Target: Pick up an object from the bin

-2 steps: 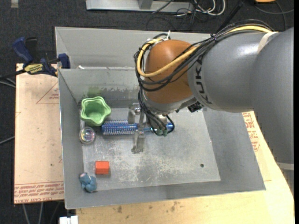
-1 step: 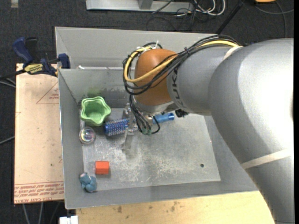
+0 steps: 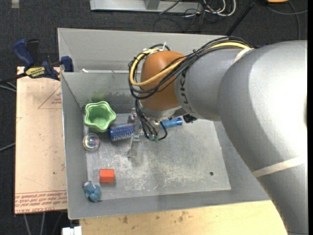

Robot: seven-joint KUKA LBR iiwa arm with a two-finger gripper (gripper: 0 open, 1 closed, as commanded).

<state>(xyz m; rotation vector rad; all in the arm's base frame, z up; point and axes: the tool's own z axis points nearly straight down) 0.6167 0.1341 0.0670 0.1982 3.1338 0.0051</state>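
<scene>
Hand [image 3: 138,131] sits low in the bin [image 3: 195,173], left of centre, just beside a blue bristly brush [image 3: 120,132] next to a green fluted cup [image 3: 99,115]. Open or closed: cannot tell. Orange block [image 3: 106,176] lies well apart.

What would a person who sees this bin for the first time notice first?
The big grey arm, with its orange cover, reaches in from the right and hangs over the bin's middle. Left of it are a green flower-shaped cup and a blue bristly brush; an orange-red block lies beside a small blue toy near the lower left corner.
</scene>
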